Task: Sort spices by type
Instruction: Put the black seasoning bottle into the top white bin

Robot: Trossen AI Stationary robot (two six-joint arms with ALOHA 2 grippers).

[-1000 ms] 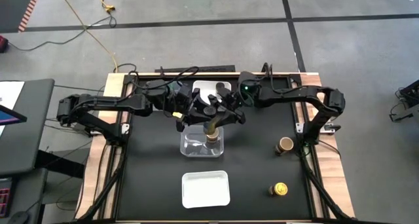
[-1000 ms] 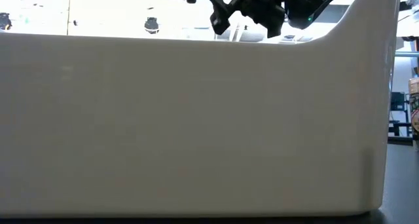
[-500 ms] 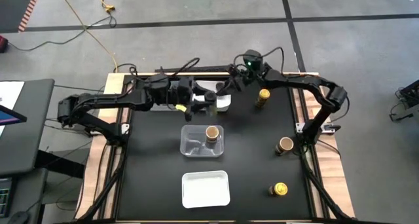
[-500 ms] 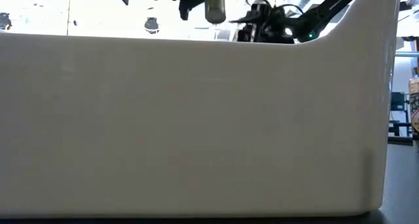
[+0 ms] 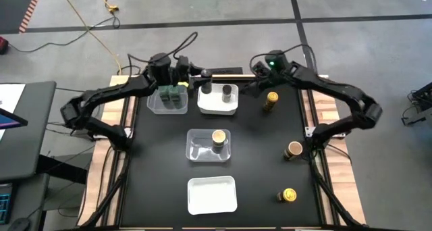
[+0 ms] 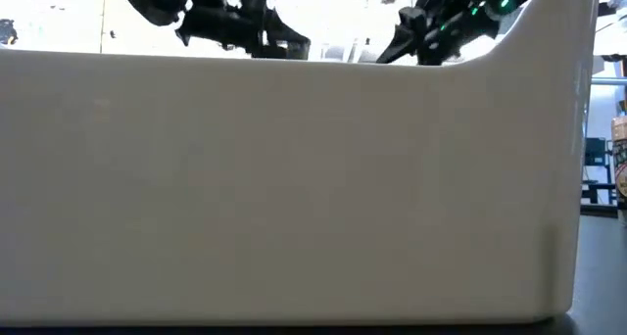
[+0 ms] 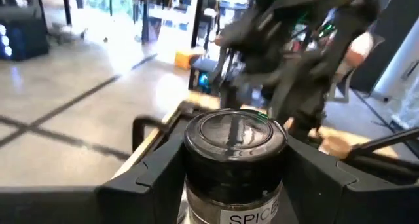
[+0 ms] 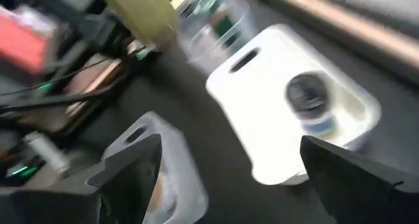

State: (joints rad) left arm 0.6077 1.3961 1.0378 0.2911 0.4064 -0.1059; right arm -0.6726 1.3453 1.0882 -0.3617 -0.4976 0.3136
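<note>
Between the left gripper's [image 7: 232, 185] two dark fingers sits a dark-grey-lidded spice jar [image 7: 234, 160], upright, clamped at its shoulders with the label just peeking out below the lid — a snug hold, jaws drawn in close around the glass. From above, that gripper hangs at the far side of the table over the far left end of the white tray [image 5: 217, 101], where one dark-lidded jar [image 5: 227, 91] already stands; the twin belongs right beside it, so the smart play is a straight, slow descent into the bare part of the tray, keeping clear of the jar already there and letting go only once the base is down flat. Just to the tray's left, the clear tray [image 5: 167, 100] holds the green-lidded jars [image 5: 173, 93]. The right gripper [image 8: 226, 185] is spread wide and carrying nothing, hovering near the tray's right end, beside a yellow-lidded jar [image 5: 271, 100] standing on the black mat. A tan-lidded jar [image 5: 218, 139] sits in the middle clear tray [image 5: 200, 148], another tan one [image 5: 293, 150] and a second yellow one [image 5: 288, 196] wait well apart on the right, and the near white tray [image 5: 212, 194] lies in front.
</note>
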